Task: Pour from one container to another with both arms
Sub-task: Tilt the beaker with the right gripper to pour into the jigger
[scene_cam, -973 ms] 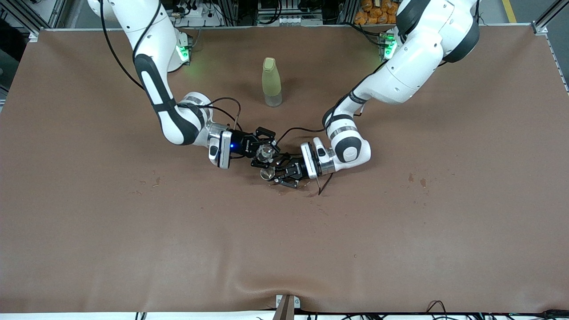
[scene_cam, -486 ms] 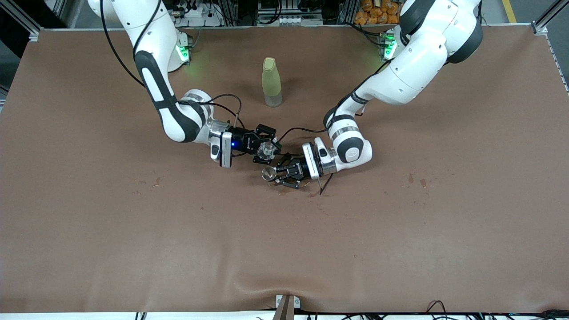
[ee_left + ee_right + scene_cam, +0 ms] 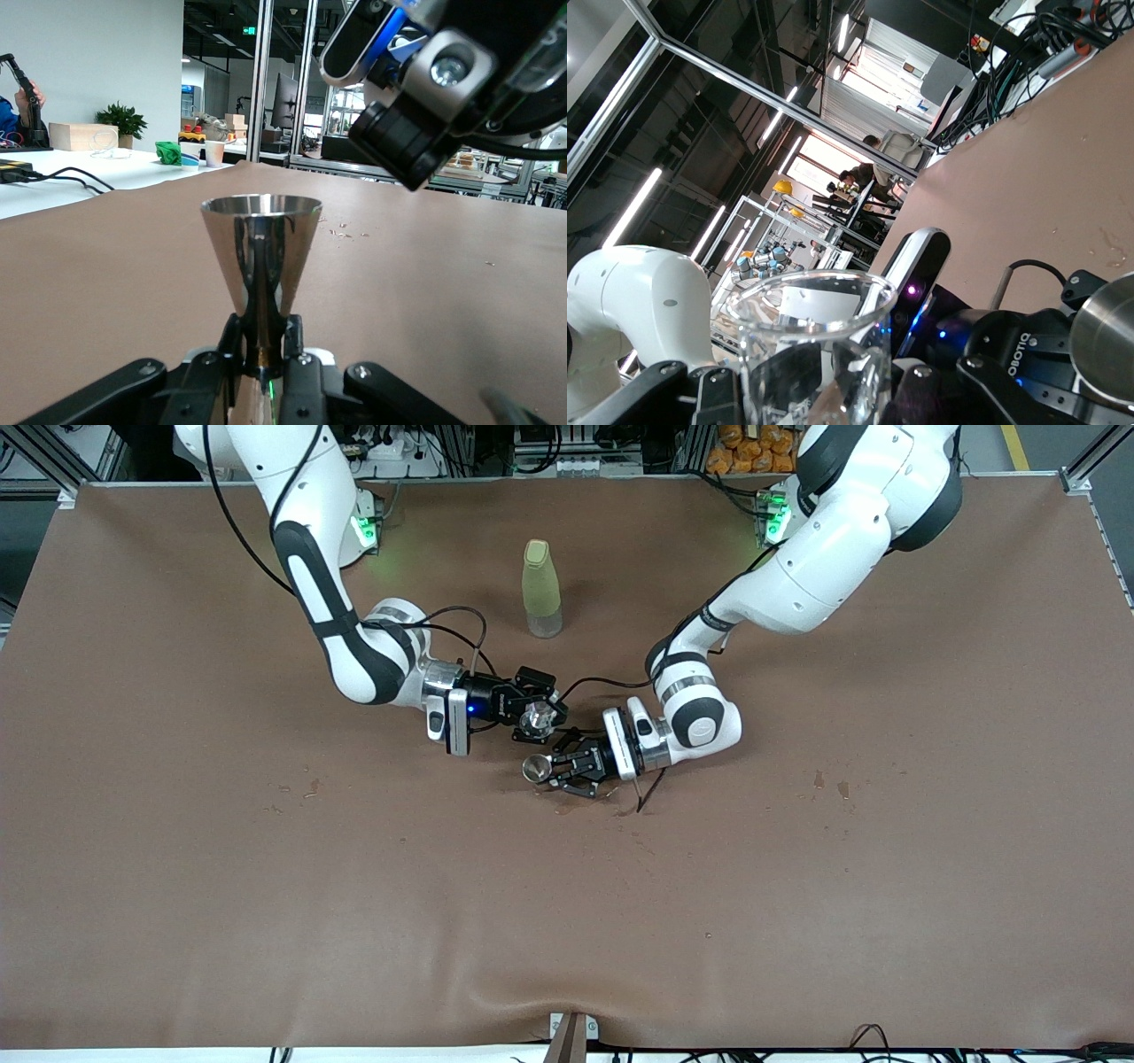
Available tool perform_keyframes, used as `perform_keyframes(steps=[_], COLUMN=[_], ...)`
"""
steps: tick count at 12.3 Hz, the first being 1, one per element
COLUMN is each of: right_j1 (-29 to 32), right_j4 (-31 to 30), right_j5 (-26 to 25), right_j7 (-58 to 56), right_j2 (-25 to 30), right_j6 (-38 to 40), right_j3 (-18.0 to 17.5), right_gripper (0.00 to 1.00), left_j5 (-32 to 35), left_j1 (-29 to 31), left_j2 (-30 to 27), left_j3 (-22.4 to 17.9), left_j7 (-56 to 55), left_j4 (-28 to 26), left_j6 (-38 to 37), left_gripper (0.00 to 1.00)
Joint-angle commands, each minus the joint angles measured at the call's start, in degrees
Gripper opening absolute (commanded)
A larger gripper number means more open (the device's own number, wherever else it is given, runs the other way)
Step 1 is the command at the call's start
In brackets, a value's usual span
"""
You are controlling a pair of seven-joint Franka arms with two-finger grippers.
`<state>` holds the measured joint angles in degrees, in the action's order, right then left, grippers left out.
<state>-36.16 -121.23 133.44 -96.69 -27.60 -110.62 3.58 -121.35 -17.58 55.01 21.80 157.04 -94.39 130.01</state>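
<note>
Brown table, two white arms meeting at its middle, each holding a tiny cup.

Front view: the right gripper (image 3: 539, 718) is clamped on a clear glass cup (image 3: 537, 715), held just above and beside the left gripper (image 3: 551, 767), which is clamped on a grey-rimmed metal cup (image 3: 534, 768) with its mouth facing up; both hang low over the middle of the table (image 3: 177, 868). A yellow-green bottle (image 3: 540, 589) stands farther from the camera than the grippers.
Left wrist view: the metal cup (image 3: 260, 252), a narrow cone, stands upright, pinched at its waist between the fingers (image 3: 232, 341), with the right gripper (image 3: 443, 88) above it.
Right wrist view: the glass cup (image 3: 813, 341) sits between the fingers (image 3: 713, 394); the metal cup's rim (image 3: 1107, 328) shows near it.
</note>
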Motion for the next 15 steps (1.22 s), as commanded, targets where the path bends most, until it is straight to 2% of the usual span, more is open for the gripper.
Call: perform_keyframes(steps=[1,7,15], right_j1=[-0.6,-0.6,-0.6], right_j4=[-1.4,-1.2,-0.9], right_j5=[-0.6,-0.9,-1.7], right_j7=[3.3,9.3,15.0], right_j2=[1.9,1.9,1.9], right_j6=[-0.6,-0.6,-0.3], right_j3=[-0.1,-0.1,-0.1], right_gripper=[0.00,0.00,0.00], left_j5=[-2.8,-2.8,-2.8], left_j1=[2.2,3.4,3.4], left_j2=[-1.7,-2.7,-2.7], left_j3=[2.1,3.2,3.2], left_j7=[7.2,7.7,7.6], left_j4=[-3.5,-6.1,-6.0], left_j6=[-0.6,-0.6,-0.6], left_gripper=[0.00,0.00,0.00])
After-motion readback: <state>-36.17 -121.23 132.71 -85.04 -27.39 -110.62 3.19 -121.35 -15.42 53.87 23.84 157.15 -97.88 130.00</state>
